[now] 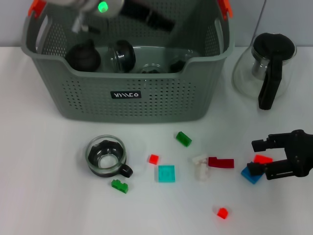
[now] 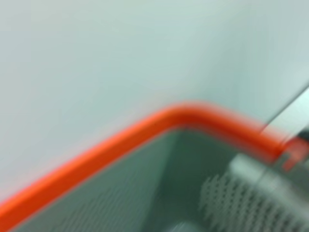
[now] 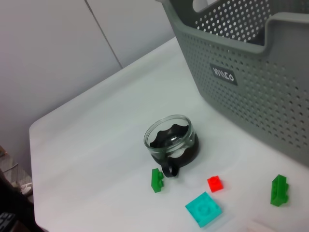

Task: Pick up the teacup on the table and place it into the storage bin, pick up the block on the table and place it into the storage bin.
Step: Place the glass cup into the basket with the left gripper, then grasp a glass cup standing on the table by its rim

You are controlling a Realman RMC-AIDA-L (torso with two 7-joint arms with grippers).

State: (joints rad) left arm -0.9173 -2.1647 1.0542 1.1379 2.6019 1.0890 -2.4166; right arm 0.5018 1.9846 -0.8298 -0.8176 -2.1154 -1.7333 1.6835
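- We see the storage bin [image 1: 132,93] in the upper middle of the head view. It is a big grey-green basket full of little holes, with orange clips [image 1: 225,6] at its top corners and a small black label [image 1: 126,94] with white letters on its front wall.
- Inside the bin we see some dark, glassy things, but we cannot tell what each one is.
- The teacup [image 1: 105,156] sits upright on the white table [image 1: 49,196], in the lower left of the head view, in front of the bin and apart from it. It is clear glass with a black base and a black handle.
- A small green block [image 1: 119,186] lies just beside the cup's handle.
- More blocks lie across the lower middle: a little red one [image 1: 153,158], a flat teal square [image 1: 166,173], another green one [image 1: 184,139], a white one [image 1: 200,165] and a dark red one [image 1: 221,162].
- The right gripper [image 1: 258,156] is at the lower right edge of the head view. Its black fingers are apart, with a red block [image 1: 262,158] between them and a blue block [image 1: 251,175] just under the lower finger.
- The left gripper [image 1: 80,22] is at the top middle, over the bin. We cannot tell if its fingers are apart or together.
- A glass pot [image 1: 266,68] with a black handle stands at the upper right, beside the bin.
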